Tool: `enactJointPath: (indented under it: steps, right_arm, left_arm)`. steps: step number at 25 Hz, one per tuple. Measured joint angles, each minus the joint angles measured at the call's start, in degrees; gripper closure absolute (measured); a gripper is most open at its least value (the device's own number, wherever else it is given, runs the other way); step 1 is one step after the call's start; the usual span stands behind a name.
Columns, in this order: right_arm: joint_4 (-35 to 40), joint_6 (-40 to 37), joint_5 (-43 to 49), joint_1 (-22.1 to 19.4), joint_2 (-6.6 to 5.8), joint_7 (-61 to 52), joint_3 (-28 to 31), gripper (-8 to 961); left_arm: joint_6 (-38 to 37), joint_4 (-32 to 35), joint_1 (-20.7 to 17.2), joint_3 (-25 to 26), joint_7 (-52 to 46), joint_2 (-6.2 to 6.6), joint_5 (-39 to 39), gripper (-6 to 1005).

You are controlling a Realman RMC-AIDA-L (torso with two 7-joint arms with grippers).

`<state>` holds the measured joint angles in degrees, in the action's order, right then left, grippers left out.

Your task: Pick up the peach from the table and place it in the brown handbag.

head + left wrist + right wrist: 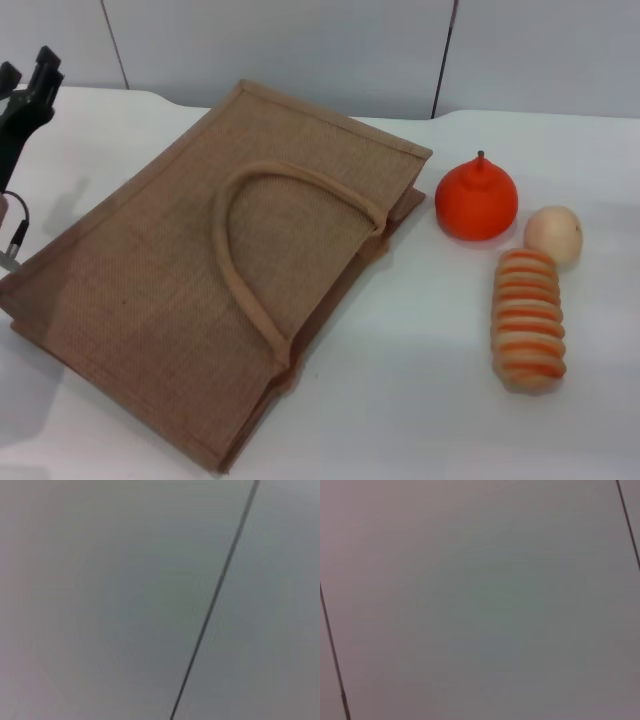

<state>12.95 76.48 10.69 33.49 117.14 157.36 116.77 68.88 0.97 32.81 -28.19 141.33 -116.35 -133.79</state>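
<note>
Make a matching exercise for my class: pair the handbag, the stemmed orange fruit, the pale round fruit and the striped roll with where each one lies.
Things:
1. brown handbag
2. orange stemmed fruit
3. pale round fruit
4. striped roll

Places:
A. on the right, nearest the robot
B. lying flat on the left
C. right of the orange fruit, at the roll's far end
D. just beside the bag's right corner

Pairs: 1-B, 2-D, 3-C, 4-A

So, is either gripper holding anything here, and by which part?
Nothing is visibly held. The left gripper hangs empty to the left of the brown handbag; the right gripper is out of view.
</note>
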Motion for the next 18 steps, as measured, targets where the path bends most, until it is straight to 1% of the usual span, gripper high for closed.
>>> enactJointPath:
  steps: [18]
  right_arm:
    - [0.1,0.0,0.3,0.1,-0.07,0.1,-0.2,64]
  left_arm:
    - [0.2,-0.3,-0.7,-0.1,-2.0,0.09,-0.6,382]
